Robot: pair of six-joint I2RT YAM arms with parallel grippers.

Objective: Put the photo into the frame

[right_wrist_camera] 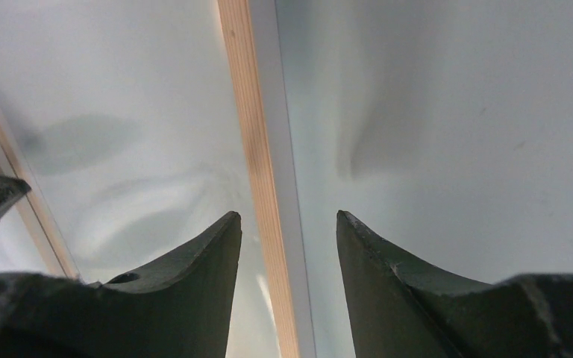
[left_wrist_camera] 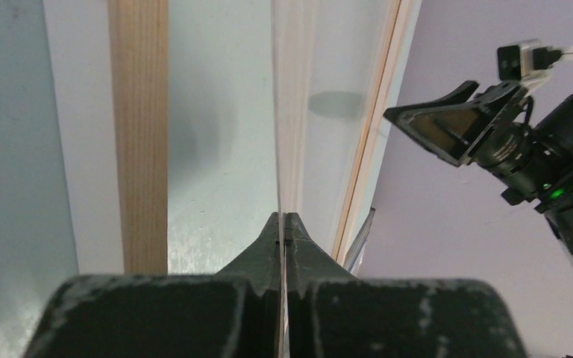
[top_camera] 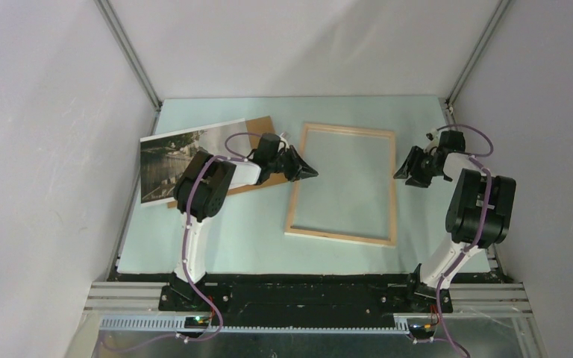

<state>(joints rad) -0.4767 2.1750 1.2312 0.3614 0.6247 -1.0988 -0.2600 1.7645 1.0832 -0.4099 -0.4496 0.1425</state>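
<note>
Photo [top_camera: 166, 160] flat on brown board [top_camera: 250, 127], far L of bench [top_camera: 254, 239], in neither hand. L hand [top_camera: 312, 172] pinched together at frame [top_camera: 341, 132] L rail. R hand [top_camera: 409, 177] apart, straddling R rail. We fear L tips shove frame askew, R pinch tilts it, and photo won't seat.

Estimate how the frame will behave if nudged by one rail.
Probably light: the frame is thin wooden rails with the table showing through. Lying flat on that smooth surface, it would likely slide and swivel rather than tip. Lifted by one rail, it may flex.
</note>
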